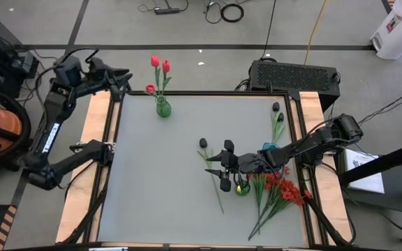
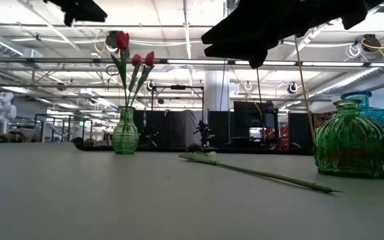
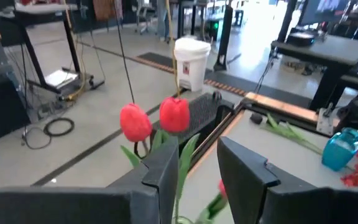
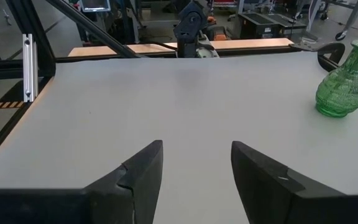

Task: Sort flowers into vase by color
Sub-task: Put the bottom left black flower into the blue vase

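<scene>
Near right: bushy red blossoms (image 1: 285, 189) flat on the table (image 1: 166, 181), beside a green vase (image 1: 242, 188). Just left, a black tulip (image 1: 211, 173) lying loose. Above it, right gripper (image 1: 223, 169) partly open, empty. Far left: three red tulips (image 1: 158, 71) upright in another green vase (image 1: 162, 107); left gripper (image 1: 126, 82) released beside them.

Even overhead light, soft shadows; left wrist view slightly blurred.
</scene>
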Controlling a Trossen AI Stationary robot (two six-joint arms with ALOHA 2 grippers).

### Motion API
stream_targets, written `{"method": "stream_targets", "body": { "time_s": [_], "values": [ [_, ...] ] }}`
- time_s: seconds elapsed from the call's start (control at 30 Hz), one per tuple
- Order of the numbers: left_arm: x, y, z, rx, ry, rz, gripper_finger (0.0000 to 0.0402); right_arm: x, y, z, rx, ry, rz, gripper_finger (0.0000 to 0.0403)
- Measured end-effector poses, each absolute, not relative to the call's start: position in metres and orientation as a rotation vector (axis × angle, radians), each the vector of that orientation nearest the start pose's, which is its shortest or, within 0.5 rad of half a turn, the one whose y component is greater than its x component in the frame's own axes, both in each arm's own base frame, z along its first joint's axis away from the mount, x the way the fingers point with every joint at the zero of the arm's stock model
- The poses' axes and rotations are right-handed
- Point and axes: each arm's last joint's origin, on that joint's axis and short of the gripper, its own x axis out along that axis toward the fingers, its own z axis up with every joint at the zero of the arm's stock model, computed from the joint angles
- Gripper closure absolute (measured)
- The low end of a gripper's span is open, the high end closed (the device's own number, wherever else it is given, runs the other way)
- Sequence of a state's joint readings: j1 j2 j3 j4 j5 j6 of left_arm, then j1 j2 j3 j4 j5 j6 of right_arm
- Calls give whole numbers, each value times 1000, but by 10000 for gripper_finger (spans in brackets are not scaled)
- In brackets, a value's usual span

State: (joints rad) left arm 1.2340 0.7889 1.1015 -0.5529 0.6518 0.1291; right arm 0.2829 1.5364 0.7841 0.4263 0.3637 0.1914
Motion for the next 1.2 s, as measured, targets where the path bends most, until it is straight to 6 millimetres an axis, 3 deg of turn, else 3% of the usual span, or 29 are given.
{"method": "stream_targets", "body": {
  "time_s": [0.37,0.77,0.93,1.2],
  "values": [
    [48,84,399,-105,207,546,283,310,79,212,87,312,-111,220],
    [44,55,392,-180,196,279,283,310,80,212,87,313,-111,220],
    [43,42,385,-183,165,158,283,310,80,212,81,313,-110,220],
    [37,25,365,-161,155,146,283,310,79,212,81,313,-111,220]
  ]
}}
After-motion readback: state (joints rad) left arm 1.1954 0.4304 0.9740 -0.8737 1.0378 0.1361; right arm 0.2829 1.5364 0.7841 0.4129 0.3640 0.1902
